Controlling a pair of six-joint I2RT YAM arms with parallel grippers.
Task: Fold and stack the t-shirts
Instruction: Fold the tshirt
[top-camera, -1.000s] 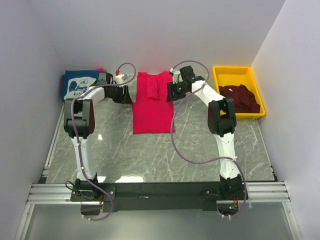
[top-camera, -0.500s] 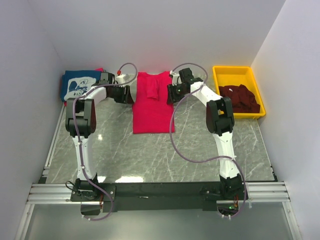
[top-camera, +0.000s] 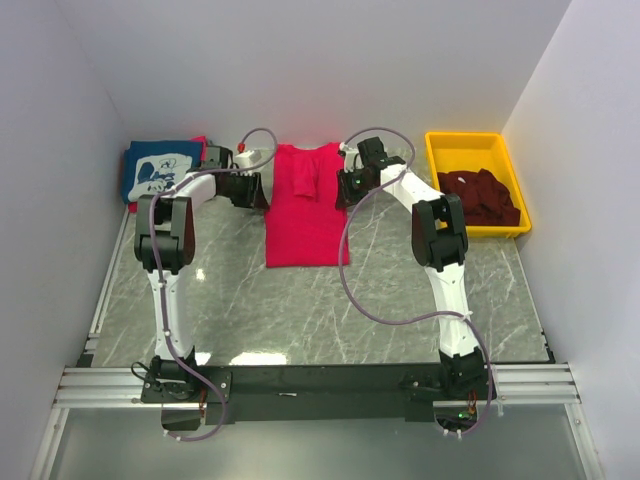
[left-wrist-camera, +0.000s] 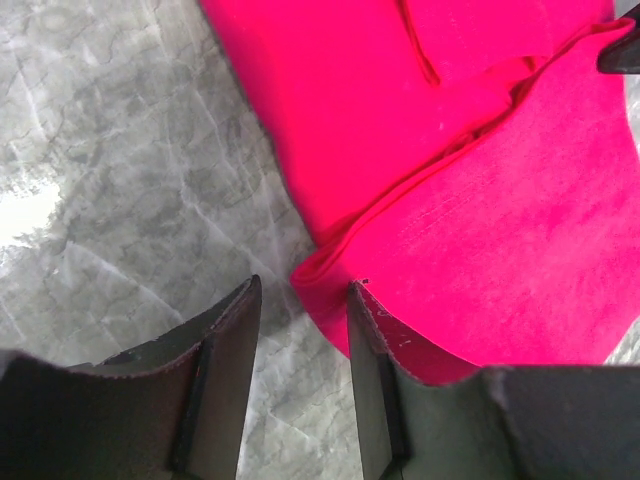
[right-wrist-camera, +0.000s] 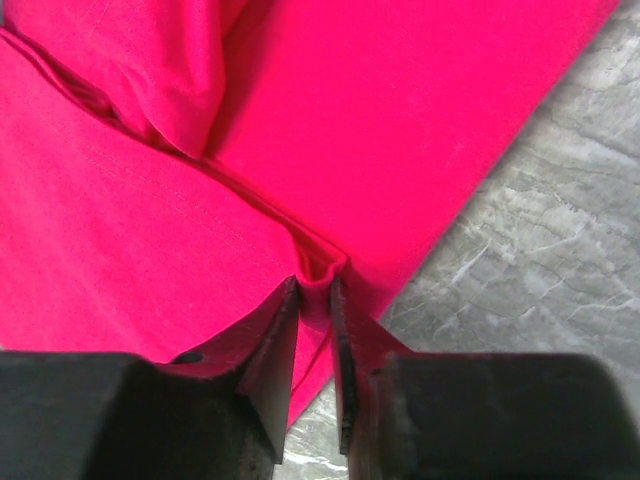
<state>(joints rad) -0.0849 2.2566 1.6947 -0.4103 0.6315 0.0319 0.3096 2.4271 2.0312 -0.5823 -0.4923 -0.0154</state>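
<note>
Cloth fills both wrist views: a bright red t-shirt lies flat on the grey marbled table. Its sides are turned inward so that it forms a long rectangle, and a narrower flap is doubled over its upper middle.

The left gripper sits at one long edge of the shirt with its jaws spread. Bare table shows in the gap between them. The doubled red hem lies just ahead of that gap and runs alongside the inner face of one finger.

The right gripper is at the opposite edge. Its jaws are drawn almost together and pinch a small raised ridge of the red cloth, with layered folds spreading away just beyond the tips.

From above, both grippers appear only as dark blocks against the shirt's sides, and how the jaws stand cannot be read there. Only the wrist cameras show the gap and the pinch. The overhead camera alone shows everything else.

Outward of the left jaws lies a folded navy t-shirt with a white print, with red cloth peeking out beneath its edges. Outward of the right jaws and well apart from them stands a yellow bin. It holds a crumpled heap of dark maroon t-shirts.
</note>
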